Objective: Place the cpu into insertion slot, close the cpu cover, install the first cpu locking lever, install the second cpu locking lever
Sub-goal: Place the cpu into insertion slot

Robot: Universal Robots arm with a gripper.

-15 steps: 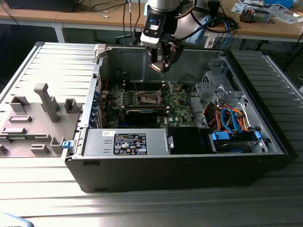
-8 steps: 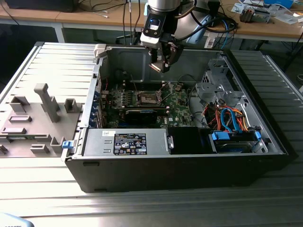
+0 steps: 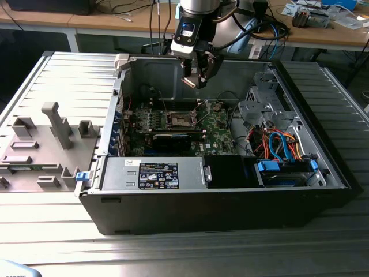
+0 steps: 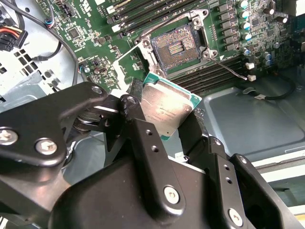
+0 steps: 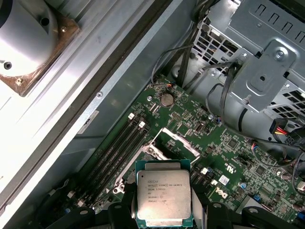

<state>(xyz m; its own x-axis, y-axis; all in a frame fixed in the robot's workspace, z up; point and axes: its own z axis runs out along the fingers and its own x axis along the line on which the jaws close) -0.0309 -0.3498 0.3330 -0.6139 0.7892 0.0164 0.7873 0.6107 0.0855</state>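
Note:
My gripper (image 3: 196, 81) hangs inside the open computer case, above the green motherboard (image 3: 219, 130), and is shut on the cpu (image 4: 167, 107). In both wrist views the black fingers clamp two opposite edges of the cpu (image 5: 163, 198), its silvery top showing. The insertion slot (image 4: 175, 44) lies bare below and apart from the cpu, a dark square with a silver rim, also seen in the exterior view (image 3: 179, 119). The cpu cover (image 4: 132, 58) stands swung up on its hinge beside the slot. A thin wire locking lever (image 4: 229, 67) sticks out, unlatched.
A metal drive cage (image 3: 262, 104) and orange and blue cables (image 3: 277, 144) fill the case at the exterior view's right. The power supply (image 3: 153, 173) sits at the front. A black card (image 3: 173, 141) lies near the slot. A grey fixture tray (image 3: 40, 138) stands outside.

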